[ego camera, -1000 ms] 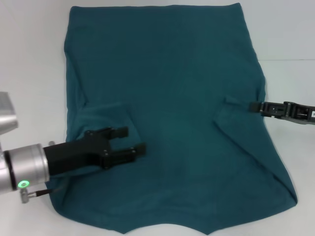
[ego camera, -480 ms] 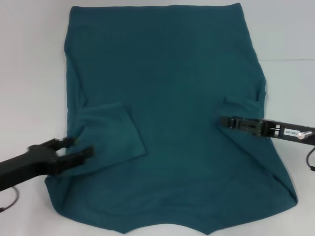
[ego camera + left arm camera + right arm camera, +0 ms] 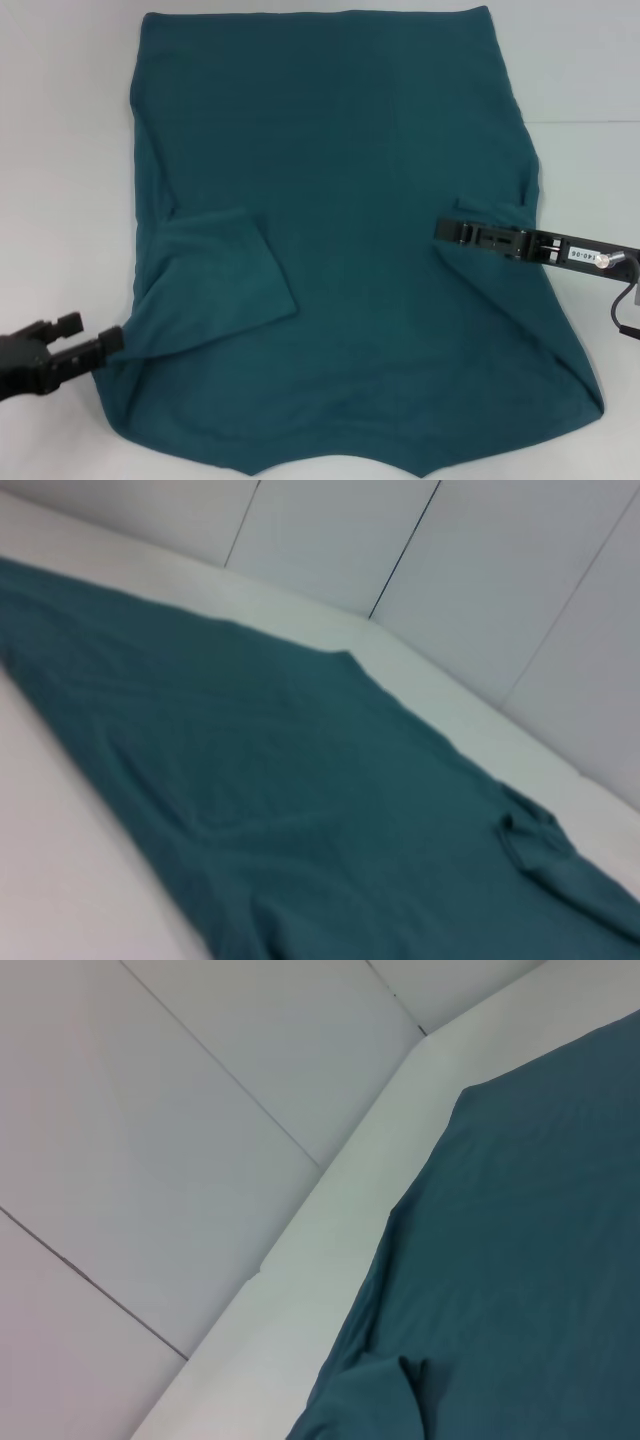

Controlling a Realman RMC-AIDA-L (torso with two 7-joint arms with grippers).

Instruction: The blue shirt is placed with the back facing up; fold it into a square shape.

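Head view alone shows both end effectors: left [image 3: 95, 335] spread, right [image 3: 442, 229] unclear, over blue shirt [image 3: 340, 180].

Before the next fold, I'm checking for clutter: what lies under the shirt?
Only the white table shows around the blue shirt. Both sleeves are folded onto it; whatever is beneath it is covered.

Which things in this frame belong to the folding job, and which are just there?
Part of the job:
blue shirt, spread flat, both sleeves folded inward
left gripper, at the shirt's left edge
right gripper, over the right sleeve

Just there:
white table
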